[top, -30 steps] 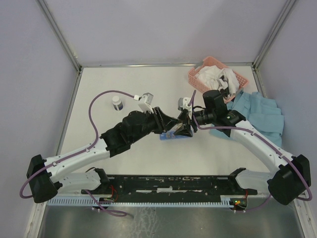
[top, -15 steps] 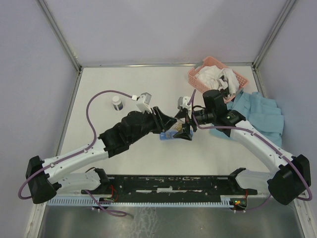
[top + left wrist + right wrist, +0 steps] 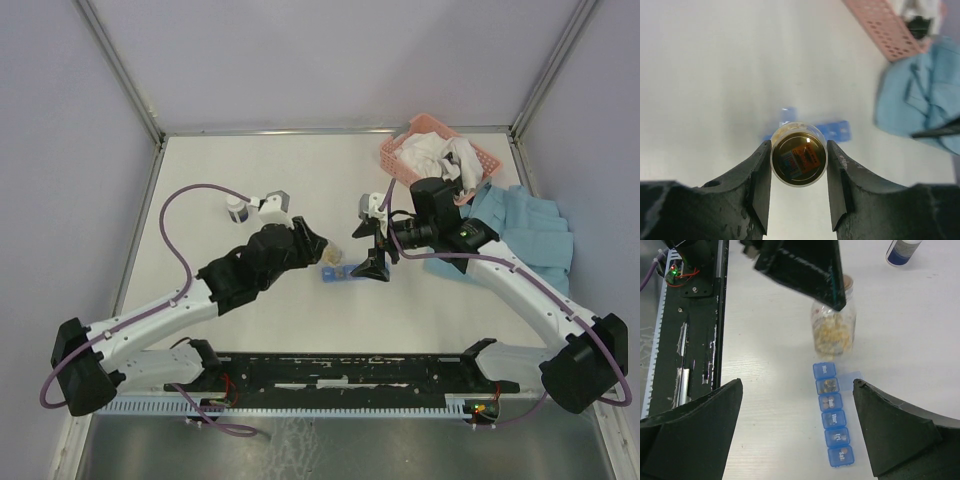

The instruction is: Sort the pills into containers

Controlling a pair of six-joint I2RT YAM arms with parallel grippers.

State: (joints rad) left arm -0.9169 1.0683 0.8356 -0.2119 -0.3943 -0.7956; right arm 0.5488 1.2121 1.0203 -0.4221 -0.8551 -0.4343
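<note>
The blue pill-organiser strip (image 3: 832,412) lies on the table between my grippers, and it also shows in the top view (image 3: 341,273). One compartment (image 3: 828,385) near the "Mon" end stands open with small yellowish pills in it; the other lids are down. My left gripper (image 3: 322,250) is shut on a clear jar of yellow-orange pills (image 3: 834,327), just left of the strip. In the left wrist view the jar's round end (image 3: 798,156) sits between the fingers of the left gripper (image 3: 798,145). My right gripper (image 3: 797,384) is open and empty, above the strip.
A small white bottle (image 3: 236,207) stands at the back left, also in the right wrist view (image 3: 902,250). A pink slatted basket (image 3: 435,150) with white items sits at the back right. A blue cloth (image 3: 525,228) lies beside it, under the right arm.
My left gripper has drawn back to the left, taking the jar away from above the strip. The right arm has hardly moved.
</note>
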